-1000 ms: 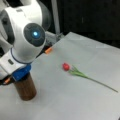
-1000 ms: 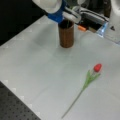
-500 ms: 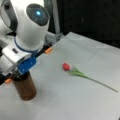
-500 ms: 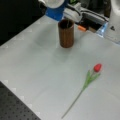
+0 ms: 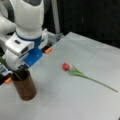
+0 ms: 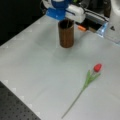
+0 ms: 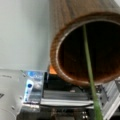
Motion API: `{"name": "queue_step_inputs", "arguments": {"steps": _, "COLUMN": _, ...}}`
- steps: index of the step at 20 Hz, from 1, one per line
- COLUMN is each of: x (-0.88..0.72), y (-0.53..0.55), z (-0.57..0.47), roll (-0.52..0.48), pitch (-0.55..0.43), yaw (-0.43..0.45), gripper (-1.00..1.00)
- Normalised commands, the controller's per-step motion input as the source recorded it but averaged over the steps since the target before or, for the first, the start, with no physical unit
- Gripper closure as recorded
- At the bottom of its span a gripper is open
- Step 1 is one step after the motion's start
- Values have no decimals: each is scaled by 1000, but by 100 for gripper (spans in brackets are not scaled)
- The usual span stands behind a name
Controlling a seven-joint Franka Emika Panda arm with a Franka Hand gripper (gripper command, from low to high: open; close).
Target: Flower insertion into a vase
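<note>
- The gripper [image 5: 21, 68] is hovering right over the vase [image 5: 24, 85], at a front view's left; in a front view it is sitting at the top, over the vase [image 6: 66, 33].
- A green stem [image 7: 88, 65] is running down into the vase's dark mouth in the wrist view, so one flower is already in.
- I cannot tell whether the jaws are clamped on the stem or apart; they are hidden.
- A second flower, a tulip [image 5: 66, 67], is lying flat on the bench [image 5: 82, 100], well apart from the vase.
- Risk, as I judge it: the stem is leaning near the rim, so a sideways drag could be catching it and tipping the vase.
</note>
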Motion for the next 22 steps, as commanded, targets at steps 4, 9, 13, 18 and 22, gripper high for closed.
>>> {"name": "queue_step_inputs", "arguments": {"steps": 4, "x": -146, "y": 602, "z": 49, "roll": 129, "pitch": -369, "yaw": 37, "gripper": -100}}
{"name": "queue_step_inputs", "arguments": {"steps": 9, "x": 70, "y": 606, "z": -20, "roll": 22, "pitch": -217, "yaw": -35, "gripper": -100}}
{"name": "queue_step_inputs", "arguments": {"steps": 13, "x": 200, "y": 608, "z": -21, "roll": -35, "pitch": -134, "yaw": -110, "gripper": -100}}
{"name": "queue_step_inputs", "arguments": {"steps": 18, "x": 258, "y": 401, "z": -41, "roll": 6, "pitch": -39, "yaw": -131, "gripper": -100}}
{"name": "queue_step_inputs", "arguments": {"steps": 22, "x": 287, "y": 301, "z": -89, "roll": 79, "pitch": -4, "yaw": -156, "gripper": -100}}
